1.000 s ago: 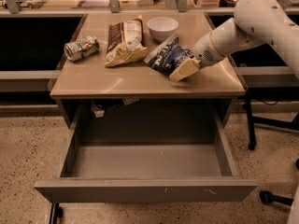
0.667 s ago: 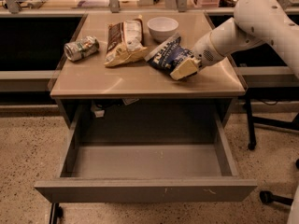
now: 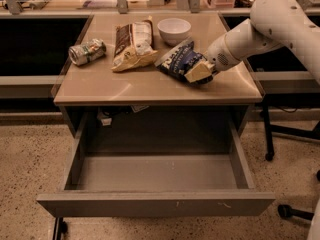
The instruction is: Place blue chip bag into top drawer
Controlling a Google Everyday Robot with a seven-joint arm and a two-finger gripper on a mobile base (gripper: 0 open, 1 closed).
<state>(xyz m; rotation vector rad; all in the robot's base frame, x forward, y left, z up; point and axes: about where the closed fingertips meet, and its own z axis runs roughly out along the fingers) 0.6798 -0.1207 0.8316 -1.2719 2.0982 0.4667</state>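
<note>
The blue chip bag lies crumpled on the tan table top, right of the middle, with its white strip end towards the bowl. My gripper reaches in from the right on the white arm and sits on the bag's right end, touching it. The bag still rests on the table. The top drawer is pulled out wide below the table's front edge, and its grey floor holds nothing.
A brown-and-cream bag and a can on its side lie on the table left of the blue bag, with a white bowl behind the blue bag. Black chair legs and a castor stand at the right.
</note>
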